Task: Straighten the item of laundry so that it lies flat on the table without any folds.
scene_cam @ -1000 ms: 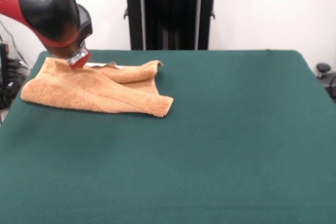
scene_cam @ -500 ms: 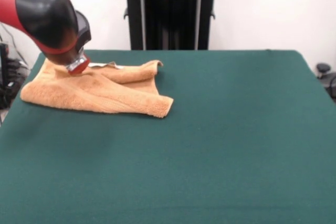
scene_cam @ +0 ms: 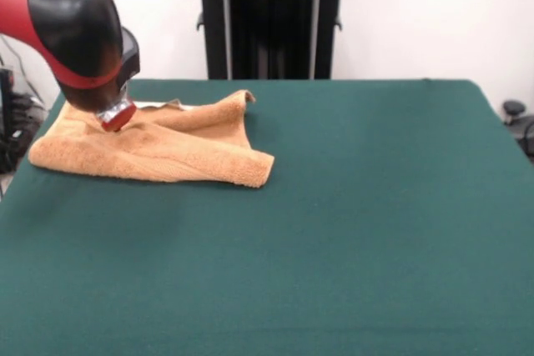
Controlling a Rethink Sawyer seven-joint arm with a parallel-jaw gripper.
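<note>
From the front, the orange towel lay bunched at the far left corner of the green desk, its far edge doubled over in a ridge. The claw was down on that fold near the left end, so this looked like the grasping step; next it would want a pull outward to spread the doubled layer. The arm's bulk hid the claw's tips, so whether it gripped, I couldn't tell.

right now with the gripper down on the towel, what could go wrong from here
The towel lies near the table's far left corner, so a drag that way could pull it over the edge. It is folded over itself, so the gripper, pressing on top, might shift both layers together and leave the fold in.
</note>
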